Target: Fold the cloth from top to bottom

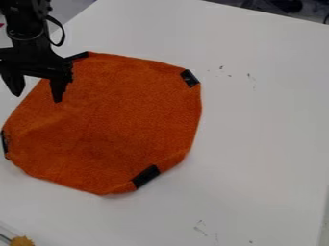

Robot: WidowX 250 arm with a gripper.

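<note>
As the orange cloth [116,120] lies spread, unfolded, across the left and middle of the white table [263,125], dark patches [189,78] marking its edge, I have the black gripper [35,90] hanging at its upper-left side, fingers apart. A fuzzy yellow object [22,241] sits at the view's lower-left corner.

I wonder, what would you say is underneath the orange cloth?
The orange cloth lies on the white table, which shows beyond its edges; anything else beneath the fabric is covered and cannot be seen.
</note>
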